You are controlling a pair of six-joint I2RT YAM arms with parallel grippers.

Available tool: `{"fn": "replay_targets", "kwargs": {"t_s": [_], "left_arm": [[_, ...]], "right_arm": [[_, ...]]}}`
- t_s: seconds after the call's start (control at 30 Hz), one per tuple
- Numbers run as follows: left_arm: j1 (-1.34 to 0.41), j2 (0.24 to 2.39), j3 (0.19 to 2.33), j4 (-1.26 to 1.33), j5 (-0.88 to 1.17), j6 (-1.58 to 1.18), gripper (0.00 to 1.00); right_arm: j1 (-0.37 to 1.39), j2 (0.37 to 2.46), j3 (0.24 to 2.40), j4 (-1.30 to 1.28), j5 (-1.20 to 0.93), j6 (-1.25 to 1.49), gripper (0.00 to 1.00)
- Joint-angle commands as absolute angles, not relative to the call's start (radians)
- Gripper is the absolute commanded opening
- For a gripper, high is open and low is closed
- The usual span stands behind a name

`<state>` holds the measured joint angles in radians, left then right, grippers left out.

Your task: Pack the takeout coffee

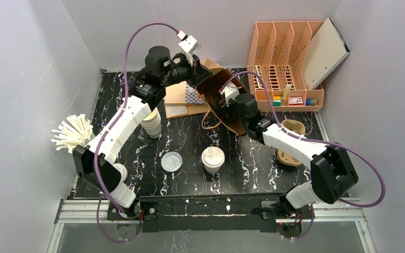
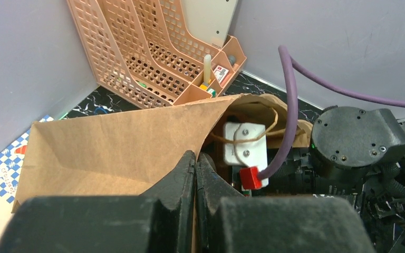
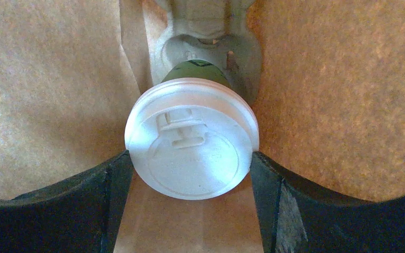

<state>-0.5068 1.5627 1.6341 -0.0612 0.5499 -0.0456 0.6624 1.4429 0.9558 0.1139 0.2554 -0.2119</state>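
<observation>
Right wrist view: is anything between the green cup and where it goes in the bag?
Nothing visible. The right gripper holds the green cup by its white lid inside the paper bag, and the pulp carrier lies directly beyond the cup, with no object between.

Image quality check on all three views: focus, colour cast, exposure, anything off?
Top view: table evenly lit, sharp, no harsh shadows. Left wrist: its own fingers are dark and soft up close, the rack behind is crisp. Right wrist: warm orange cast and grain inside the bag; the white lid is bright but its detail reads.
</observation>
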Motion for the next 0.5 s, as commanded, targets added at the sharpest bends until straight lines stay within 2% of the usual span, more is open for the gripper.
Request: {"fn": "replay_targets", "kwargs": {"t_s": [0.0,0.47], "left_arm": [[-0.498,1.559,1.670,-0.065,0.593,-0.059,0.00],[-0.486,1.600,1.704,-0.021,0.606,-0.132,0.00]], "right_arm": [[0.649,1.447,1.004,0.171,0.266,-0.196,0.17],[0.653,1.497,1.013,0.207,0.206,-0.324,0.15]]}}
